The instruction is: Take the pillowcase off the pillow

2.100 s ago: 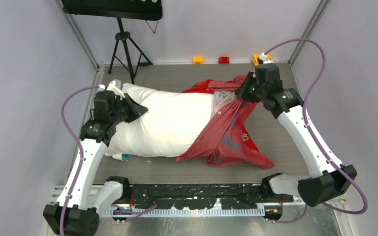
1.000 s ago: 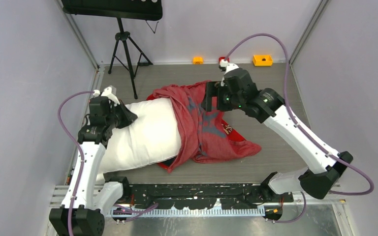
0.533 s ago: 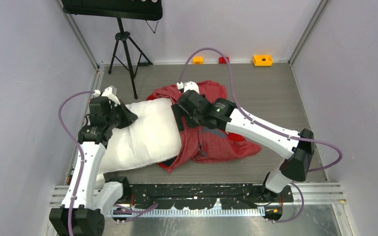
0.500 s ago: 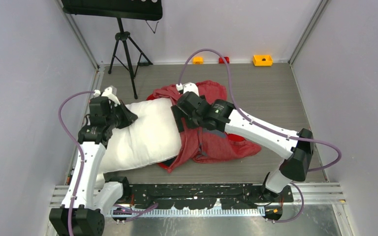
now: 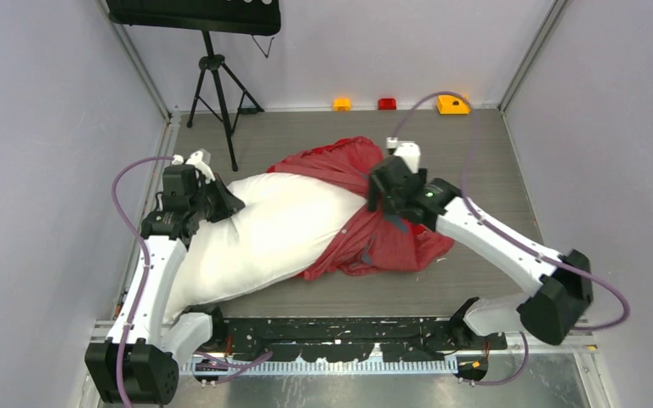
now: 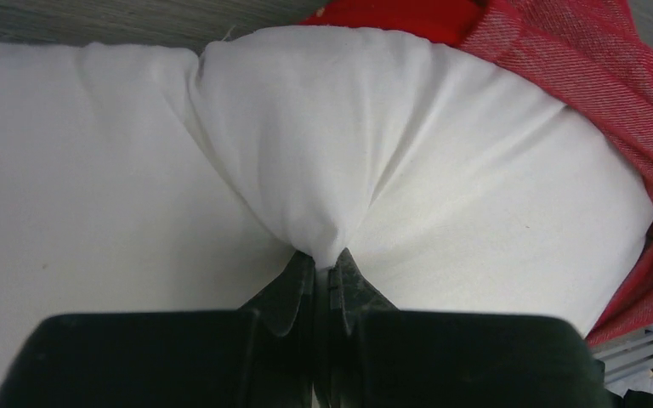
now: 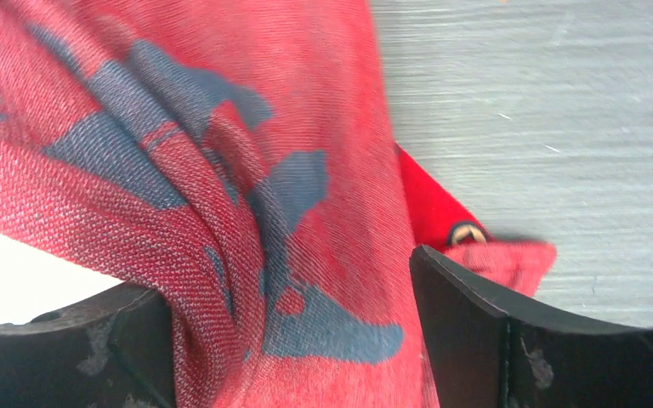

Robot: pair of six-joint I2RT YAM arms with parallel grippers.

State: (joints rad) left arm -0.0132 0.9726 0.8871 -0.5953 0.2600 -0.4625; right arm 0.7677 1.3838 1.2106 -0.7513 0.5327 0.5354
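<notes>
The white pillow (image 5: pixel 264 234) lies slantwise across the table, its left part bare. The red pillowcase (image 5: pixel 383 242) with dark blue figures covers its right end and lies bunched on the table. My left gripper (image 5: pixel 224 204) is shut on a pinch of pillow cloth (image 6: pixel 323 212) on the left part, shown at the jaws in the left wrist view (image 6: pixel 323 262). The pillowcase edge shows at that view's upper right (image 6: pixel 595 76). My right gripper (image 5: pixel 381 197) is open over the pillowcase. In the right wrist view (image 7: pixel 293 331) red cloth (image 7: pixel 306 212) lies between its spread jaws.
A black tripod (image 5: pixel 215 81) stands at the back left under a dark panel (image 5: pixel 194 14). An orange block (image 5: pixel 341 104), a red block (image 5: pixel 387 104) and another orange block (image 5: pixel 453 104) sit along the back wall. Walls close in on both sides.
My right gripper has moved right, away from the pillow's middle. The pillowcase has slid right with it and more white pillow is bare. The pillow's right end has swung toward the back.
</notes>
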